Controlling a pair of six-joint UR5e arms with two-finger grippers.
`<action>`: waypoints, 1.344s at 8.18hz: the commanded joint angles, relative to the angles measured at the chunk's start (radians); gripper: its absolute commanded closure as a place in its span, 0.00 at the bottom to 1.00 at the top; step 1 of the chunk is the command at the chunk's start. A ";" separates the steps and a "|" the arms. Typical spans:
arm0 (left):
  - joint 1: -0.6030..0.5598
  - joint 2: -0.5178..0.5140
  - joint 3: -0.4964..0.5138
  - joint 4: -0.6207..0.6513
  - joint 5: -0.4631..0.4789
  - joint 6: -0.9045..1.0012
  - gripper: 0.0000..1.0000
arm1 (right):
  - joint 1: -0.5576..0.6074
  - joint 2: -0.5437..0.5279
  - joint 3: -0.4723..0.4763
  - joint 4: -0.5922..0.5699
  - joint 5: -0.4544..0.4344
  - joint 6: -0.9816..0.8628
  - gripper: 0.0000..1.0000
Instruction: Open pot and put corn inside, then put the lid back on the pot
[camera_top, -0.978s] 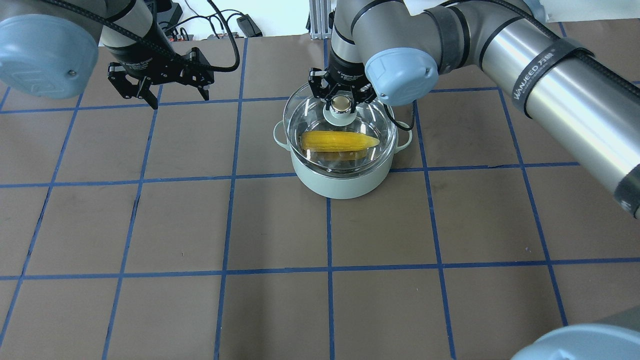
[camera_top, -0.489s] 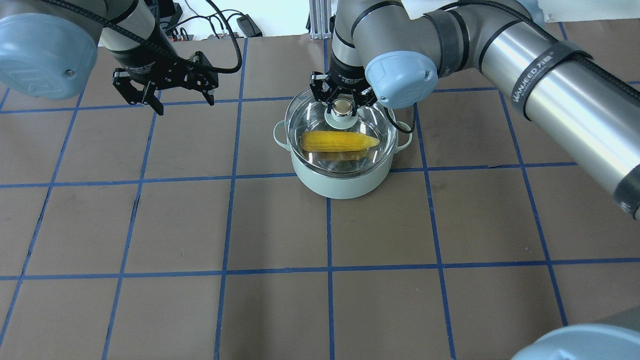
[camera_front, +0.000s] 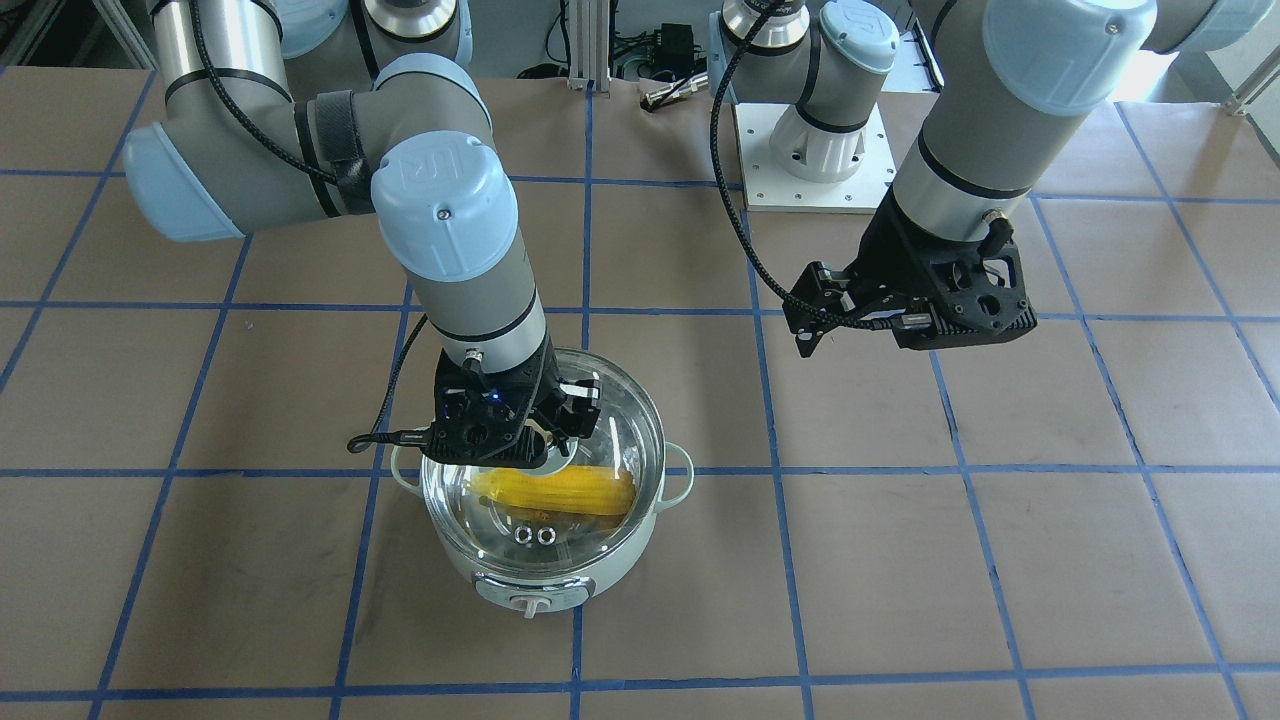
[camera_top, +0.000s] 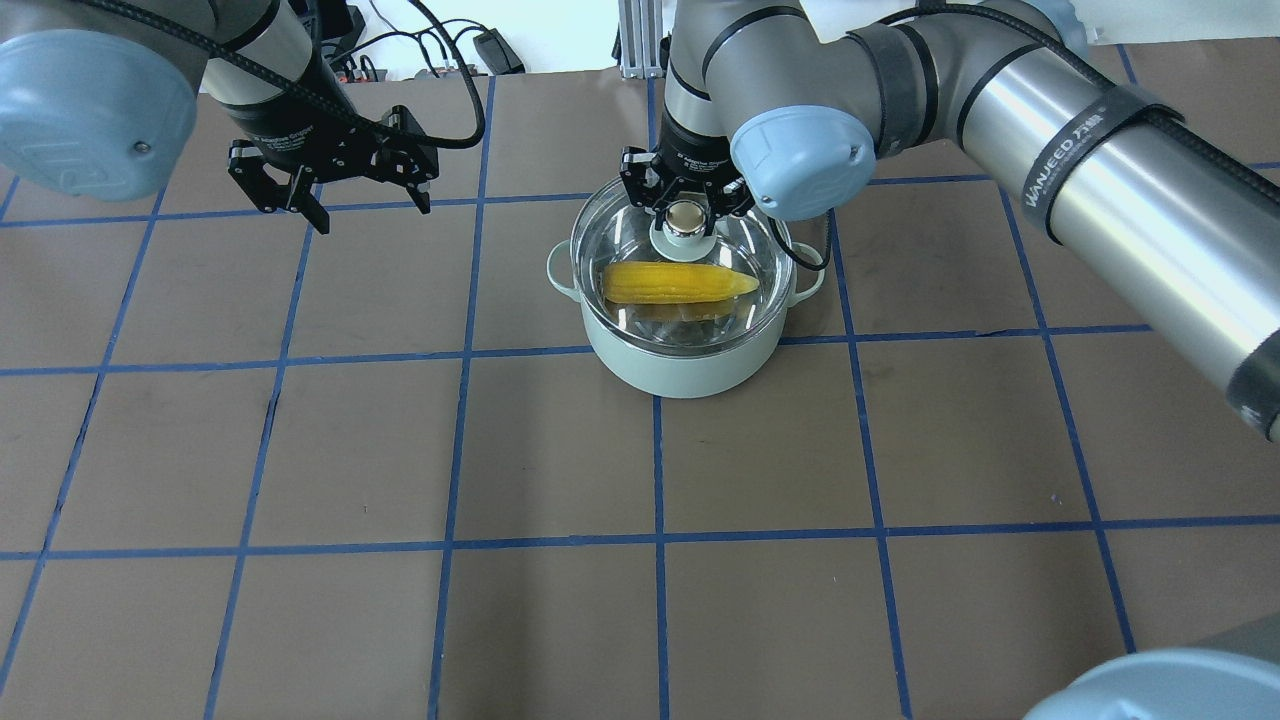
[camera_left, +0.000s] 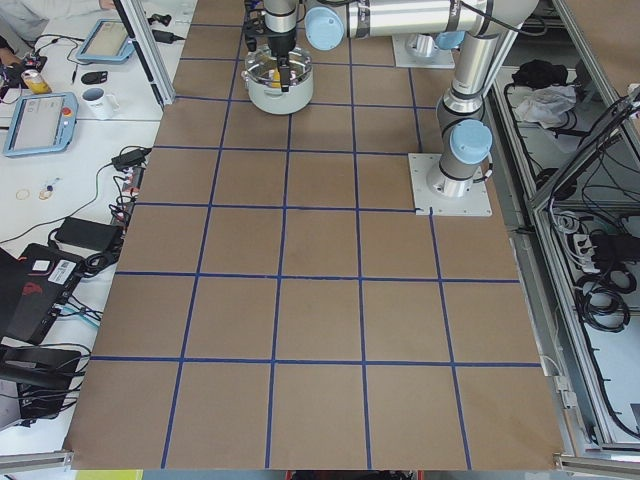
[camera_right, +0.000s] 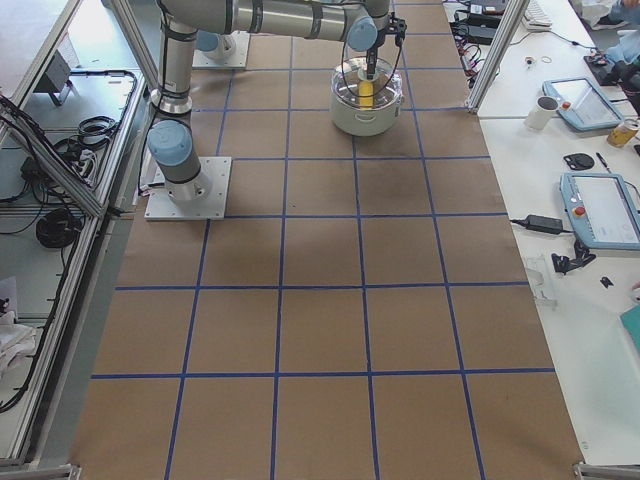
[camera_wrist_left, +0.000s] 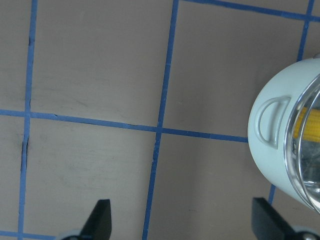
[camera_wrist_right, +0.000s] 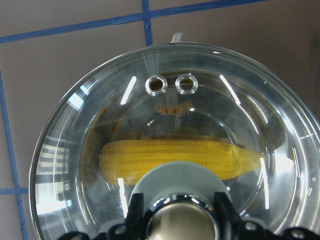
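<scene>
The mint-green pot (camera_top: 680, 372) stands at the table's far middle. The yellow corn (camera_top: 675, 283) lies flat inside it, seen through the glass. The clear lid (camera_top: 745, 250) sits slightly tilted on the pot's rim. My right gripper (camera_top: 686, 212) is over the lid, its fingers closed on either side of the gold-beige knob; the right wrist view shows this close up (camera_wrist_right: 180, 222), with the corn (camera_wrist_right: 175, 157) and the vent holes below. My left gripper (camera_top: 373, 216) is open and empty, above the table to the pot's left. The left wrist view shows the pot's side handle (camera_wrist_left: 272, 122).
The table (camera_top: 560, 450) is brown with a grid of blue tape lines. Cables and a power strip (camera_top: 480, 50) lie beyond the far edge. A black cable loops from my right wrist past the pot's right handle (camera_top: 810, 262).
The lid has come down a little but still sits slightly tilted on the pot's rim, with my right gripper still on its knob. My left gripper has shifted slightly to the right.
</scene>
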 joint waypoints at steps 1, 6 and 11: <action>0.000 0.004 -0.005 -0.009 0.007 -0.003 0.00 | 0.000 0.000 0.005 0.000 0.002 0.005 0.43; 0.000 0.004 0.001 -0.026 0.013 -0.004 0.00 | 0.000 0.000 0.005 -0.023 0.003 0.013 0.41; -0.002 0.007 0.001 -0.025 0.007 -0.006 0.00 | 0.000 0.001 0.006 -0.021 0.002 0.015 0.38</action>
